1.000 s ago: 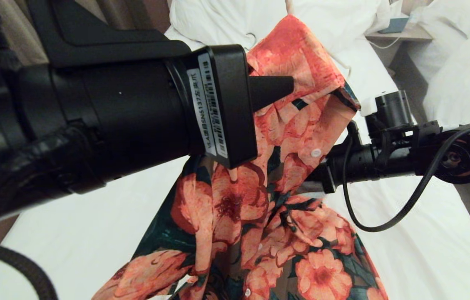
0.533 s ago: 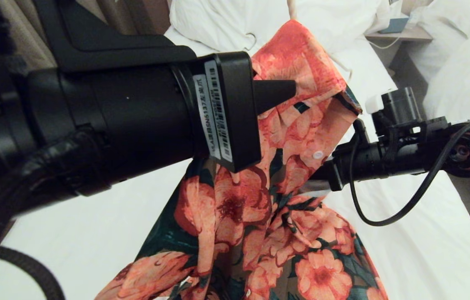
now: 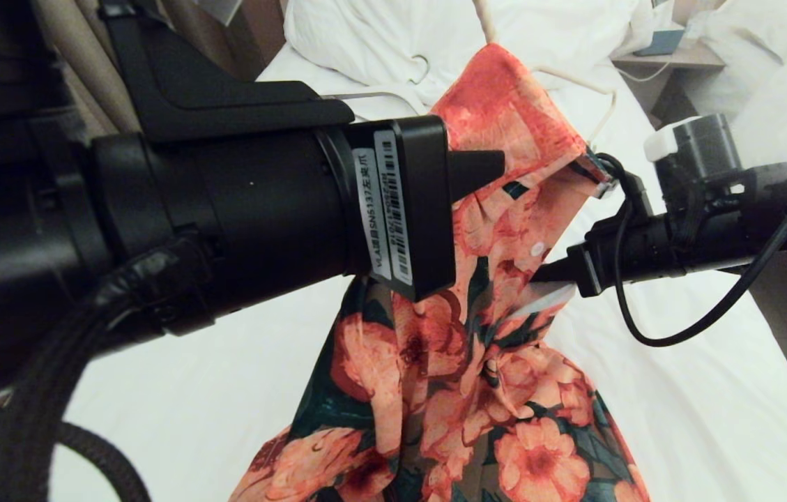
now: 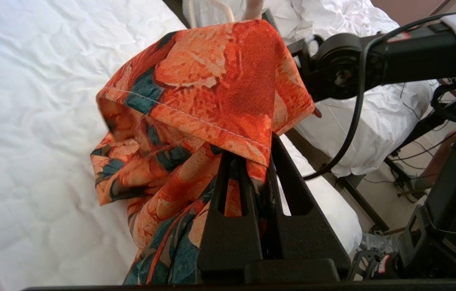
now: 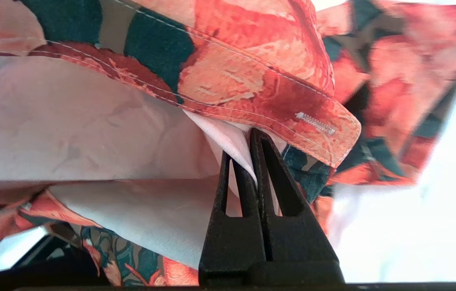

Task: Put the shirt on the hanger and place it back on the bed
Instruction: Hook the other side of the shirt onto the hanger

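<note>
The flowered shirt (image 3: 505,111) hangs in the air above the bed (image 3: 191,362), draped over the cream wire hanger, whose neck (image 3: 482,15) sticks out above the cloth. One wire shoulder of the hanger shows bare to the right. My left gripper (image 3: 498,167) is shut on a fold of the shirt (image 4: 219,81) near its top; in the left wrist view the gripper (image 4: 258,155) has cloth pinched between its fingers. Lower and to the right, my right gripper (image 3: 536,275) is shut on the shirt's front edge. The right wrist view shows this gripper (image 5: 252,135) clamping pale inner cloth just under a buttonhole band (image 5: 316,123).
A thicker white hanger with a grey bar (image 3: 379,94) lies on the sheet near the big pillow (image 3: 365,35). A nightstand (image 3: 672,52) and a second white bed (image 3: 776,125) stand to the right. The right arm's black cable (image 3: 679,335) loops below it.
My right gripper has drawn to the right with the shirt's front edge, and more of the hanger's bare wire shoulder has come into view. The left gripper has edged slightly right, still clamped.
</note>
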You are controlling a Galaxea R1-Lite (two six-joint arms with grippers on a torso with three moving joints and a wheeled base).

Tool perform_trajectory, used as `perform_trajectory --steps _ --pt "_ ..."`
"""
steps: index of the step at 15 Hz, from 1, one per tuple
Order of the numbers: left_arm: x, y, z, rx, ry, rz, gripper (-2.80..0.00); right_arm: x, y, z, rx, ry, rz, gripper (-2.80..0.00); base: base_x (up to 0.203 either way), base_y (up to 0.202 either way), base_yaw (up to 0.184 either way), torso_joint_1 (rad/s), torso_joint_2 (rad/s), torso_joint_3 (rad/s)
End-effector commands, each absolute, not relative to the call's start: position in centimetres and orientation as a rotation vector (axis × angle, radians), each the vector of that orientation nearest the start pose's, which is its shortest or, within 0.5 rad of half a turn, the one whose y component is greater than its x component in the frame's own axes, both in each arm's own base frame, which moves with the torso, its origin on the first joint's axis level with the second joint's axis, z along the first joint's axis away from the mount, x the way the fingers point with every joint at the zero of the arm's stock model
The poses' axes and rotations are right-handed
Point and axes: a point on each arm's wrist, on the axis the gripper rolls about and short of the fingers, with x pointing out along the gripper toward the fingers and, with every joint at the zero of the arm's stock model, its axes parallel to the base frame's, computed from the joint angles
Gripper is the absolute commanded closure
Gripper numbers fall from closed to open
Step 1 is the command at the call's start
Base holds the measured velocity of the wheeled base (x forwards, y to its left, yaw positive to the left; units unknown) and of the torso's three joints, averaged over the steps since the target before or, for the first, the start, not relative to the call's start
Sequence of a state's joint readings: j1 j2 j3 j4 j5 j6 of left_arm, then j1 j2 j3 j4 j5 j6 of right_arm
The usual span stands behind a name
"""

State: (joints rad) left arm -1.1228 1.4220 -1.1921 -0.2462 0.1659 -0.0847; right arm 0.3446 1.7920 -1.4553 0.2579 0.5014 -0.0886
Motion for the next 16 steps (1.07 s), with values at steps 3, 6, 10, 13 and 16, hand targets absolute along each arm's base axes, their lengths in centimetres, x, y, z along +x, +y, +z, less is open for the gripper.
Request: perform_trajectory --steps 3,6,10,13,16 --pt "11.0 -22.2 33.0 -0.086 0.034 -0.958 0.00 30.9 11.0 26.4 0.008 0.550 0.802 0.00 0.000 0.000 0.000 0.000 0.00 0.000" --pt "11.2 -22.5 33.1 -0.103 0.043 -0.955 0.00 30.3 10.5 26.1 0.023 0.573 0.788 0.00 0.000 0.000 0.000 0.000 0.00 0.000" --pt "11.4 -22.7 33.6 -0.153 0.045 -0.947 0.00 29.7 10.4 24.8 0.023 0.618 0.793 0.00 0.000 0.000 0.000 0.000 0.00 0.000" --pt "12.0 -22.7 34.1 -0.182 0.040 -0.902 0.00 29.3 11.3 23.5 0.016 0.646 0.823 0.00 0.000 0.000 0.000 0.000 0.00 0.000" --pt "12.5 -22.6 34.3 -0.207 0.030 -0.879 0.00 28.7 11.9 23.2 0.016 0.607 0.841 0.00 0.000 0.000 0.000 0.000 0.00 0.000"
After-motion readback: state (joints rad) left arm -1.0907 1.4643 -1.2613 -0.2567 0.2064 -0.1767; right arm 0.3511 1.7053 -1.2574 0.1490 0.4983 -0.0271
